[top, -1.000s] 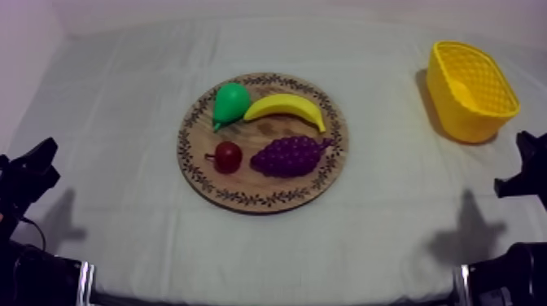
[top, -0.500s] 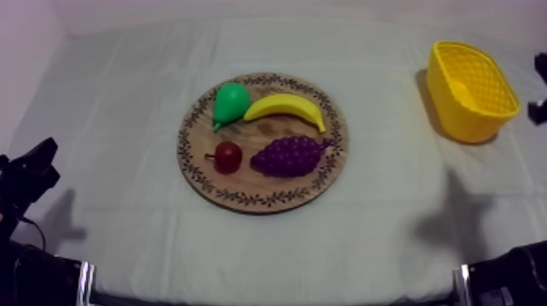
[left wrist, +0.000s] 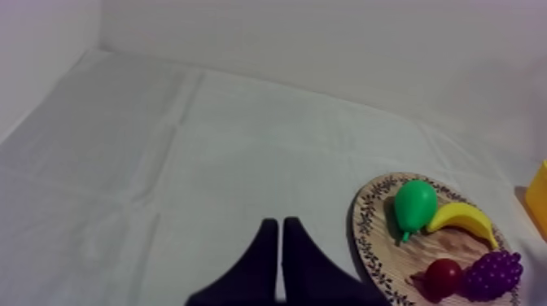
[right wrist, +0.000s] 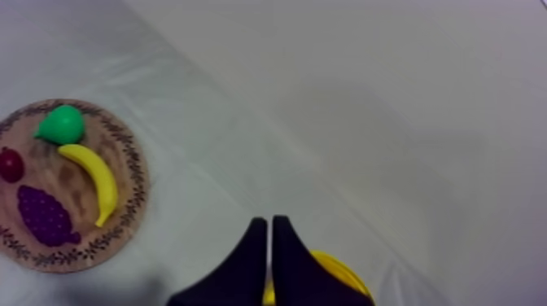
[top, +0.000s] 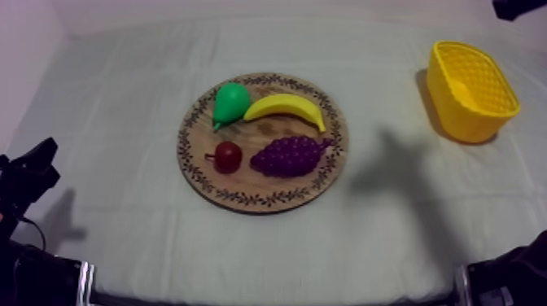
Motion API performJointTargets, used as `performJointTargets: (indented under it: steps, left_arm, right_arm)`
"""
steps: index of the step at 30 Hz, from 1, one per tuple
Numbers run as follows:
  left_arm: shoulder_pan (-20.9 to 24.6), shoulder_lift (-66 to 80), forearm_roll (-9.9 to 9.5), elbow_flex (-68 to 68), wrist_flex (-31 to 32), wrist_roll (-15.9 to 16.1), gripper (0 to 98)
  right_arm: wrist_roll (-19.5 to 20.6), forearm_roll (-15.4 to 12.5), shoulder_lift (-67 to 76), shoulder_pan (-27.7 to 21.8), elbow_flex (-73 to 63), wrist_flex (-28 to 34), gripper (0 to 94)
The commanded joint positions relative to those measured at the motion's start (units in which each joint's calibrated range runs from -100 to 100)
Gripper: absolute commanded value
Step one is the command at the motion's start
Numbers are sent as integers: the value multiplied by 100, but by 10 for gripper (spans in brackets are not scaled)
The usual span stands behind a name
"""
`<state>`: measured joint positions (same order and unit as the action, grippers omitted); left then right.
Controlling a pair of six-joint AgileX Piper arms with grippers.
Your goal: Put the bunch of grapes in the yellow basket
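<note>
Bunch of grapes [top: 291, 156] lies on the wooden board [top: 244, 198] in my top view, well apart from the yellow basket [top: 472, 89]. Left wrist view: my left tool [left wrist: 280, 226] is clenched on nothing over the tabletop [left wrist: 163, 163]. Right wrist view: my right tool [right wrist: 269, 224] is clenched empty above the yellow basket.

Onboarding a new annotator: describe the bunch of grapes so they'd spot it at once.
In the middle of the table lies a round wooden board with a patterned rim. In the top view the bunch of grapes lies on its lower right part, below the banana and right of the small red fruit. It is the only purple, knobbly fruit there.
</note>
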<state>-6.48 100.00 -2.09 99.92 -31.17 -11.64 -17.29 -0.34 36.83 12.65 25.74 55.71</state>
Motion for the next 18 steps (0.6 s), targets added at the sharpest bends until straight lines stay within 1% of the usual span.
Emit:
performJointTargets:
  steps: [1,11,14,18]
  left_arm:
    - [0,0,-3,-3,5,-1,1]
    - [0,0,-3,-3,5,-4,1]
    - [0,0,-3,-3,5,-5,1]
    - [0,0,-3,-3,5,-5,1]
  right_arm:
    - [-113,-67,-629,207,-902,558,7]
    - [-483,-309,-1822,677,-2202,2208,8]
    - [-514,-355,-2113,799,-2484,2726,8]
    - [-465,-330,-2533,1051,-2844,3365,7]
